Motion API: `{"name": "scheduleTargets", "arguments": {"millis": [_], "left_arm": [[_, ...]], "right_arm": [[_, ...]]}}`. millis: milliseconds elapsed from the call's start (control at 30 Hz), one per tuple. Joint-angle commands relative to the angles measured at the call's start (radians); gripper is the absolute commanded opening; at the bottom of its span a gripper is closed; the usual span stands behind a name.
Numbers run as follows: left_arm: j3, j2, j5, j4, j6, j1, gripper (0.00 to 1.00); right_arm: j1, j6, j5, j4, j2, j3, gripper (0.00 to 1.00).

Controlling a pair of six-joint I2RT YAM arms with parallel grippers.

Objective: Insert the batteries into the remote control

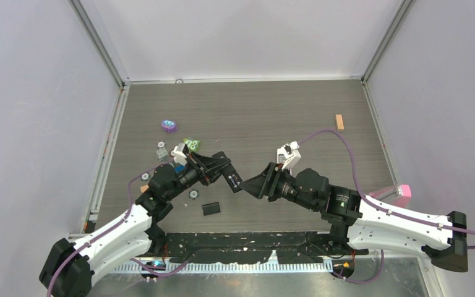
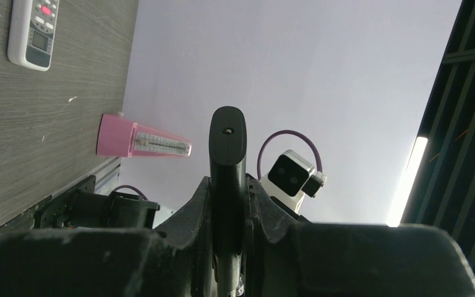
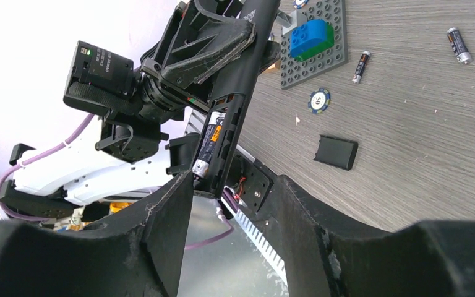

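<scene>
Remote (image 3: 238, 86): light, stiff, slick plastic; I'd grip its long sides.
Left hand (image 2: 227, 207): clamped on it.
Right hand (image 3: 230, 182): spread, straddling its lower end.

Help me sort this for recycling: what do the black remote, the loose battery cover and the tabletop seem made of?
Black remote: likely moulded plastic, matte with a faint sheen.
Battery cover: apparently the same matte black plastic, thin and flat.
Tabletop: grey wood-grain surface, probably laminate; streaky grain, small scuffs.
</scene>
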Motion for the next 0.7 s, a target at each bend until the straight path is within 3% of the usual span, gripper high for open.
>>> {"name": "scheduleTargets", "arguments": {"millis": [0,233,667], "left_arm": [[0.074,0.005,0.057,0.082,0.010,-0.007,0.00],[0.091,0.012,0.069,0.109,0.031,-0.007,0.00],[0.098,0.013,0.067,0.151,0.057,-0.006,0.00]], "right_arm": [[-0.031,0.064,0.031,-0.034,0.017,0.035,0.54],[-0.057,0.086,-0.014,-0.058,0.054,0.060,0.47],[-0.087,0.159,-0.032,-0.185,0.093,0.091,0.20]]}}
